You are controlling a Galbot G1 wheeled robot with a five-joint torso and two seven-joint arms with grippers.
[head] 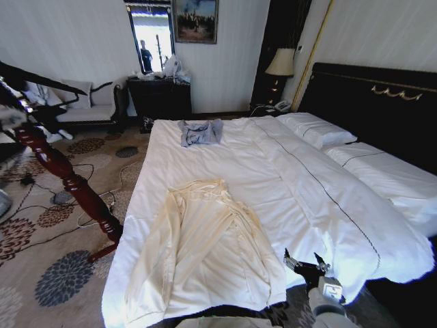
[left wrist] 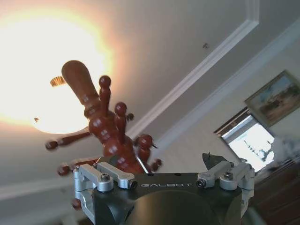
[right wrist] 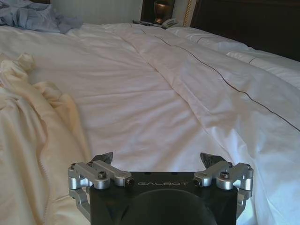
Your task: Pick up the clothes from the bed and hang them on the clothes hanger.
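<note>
The clothes (head: 205,253), a cream long-sleeved garment, lie spread flat on the near left part of the bed (head: 273,171), and its folds also show in the right wrist view (right wrist: 33,136). My right gripper (head: 306,263) (right wrist: 157,158) hovers open at the bed's near edge, just right of the garment and holding nothing. My left gripper (left wrist: 157,161) is raised and open, pointing up beside the knobbed top of the reddish wooden post (left wrist: 105,126). The thin black clothes hanger (head: 48,80) shows at the far left, by the top of that post (head: 68,181).
A small grey-blue garment (head: 200,132) lies at the far end of the bed. Pillows (head: 317,128) rest against the dark headboard (head: 372,92). A sofa (head: 89,109), a dark dresser (head: 160,96) and a lamp (head: 281,63) line the far wall. Cables (head: 89,205) cross the carpet.
</note>
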